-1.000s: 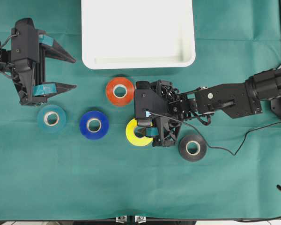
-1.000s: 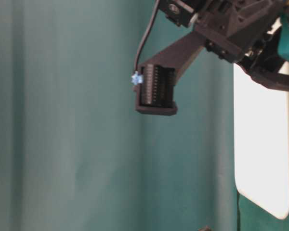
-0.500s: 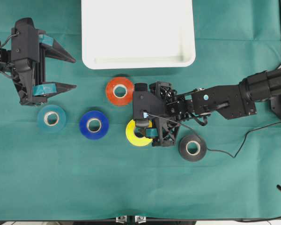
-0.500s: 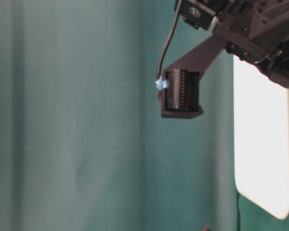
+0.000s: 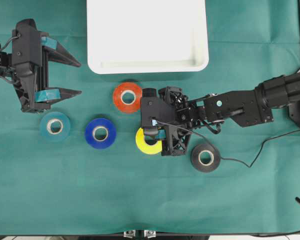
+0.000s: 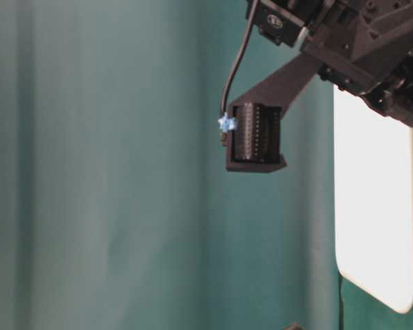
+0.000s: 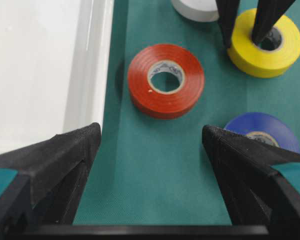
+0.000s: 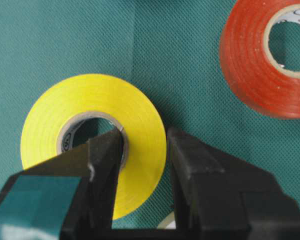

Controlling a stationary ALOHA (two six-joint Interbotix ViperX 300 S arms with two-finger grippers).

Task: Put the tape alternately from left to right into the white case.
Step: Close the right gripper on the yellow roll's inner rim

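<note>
My left pincer [image 5: 72, 77] hangs idle at the far left of the worktop [image 5: 140, 200], its jaws standing apart and holding nothing. Just below it lies the teal roll [image 5: 54, 126], then the blue roll [image 5: 100, 133], both flat on the green cloth and untouched. Up at the top middle sits the white case [image 5: 147, 67], and I see no roll in it, so by my reckoning the job has barely begun. Next comes the red-orange roll [image 5: 128, 97], lying near the case's front rim. Right of that is the yellow roll [image 8: 92, 140], and here my right pincer [image 8: 142, 165] has come together on it: one jaw is down inside the core, the other against the outer face, clamping the roll's wall between them. The white roll [image 7: 195, 7] shows only as a sliver beyond the yellow one, largely hidden under my arm, and the black roll [image 5: 205, 157] lies furthest right. The risk, as I judge it, is that the bite takes only one side of the ring, so on lifting the yellow roll may swing or slip free, or my jaws may nudge the white roll close beside it.
</note>
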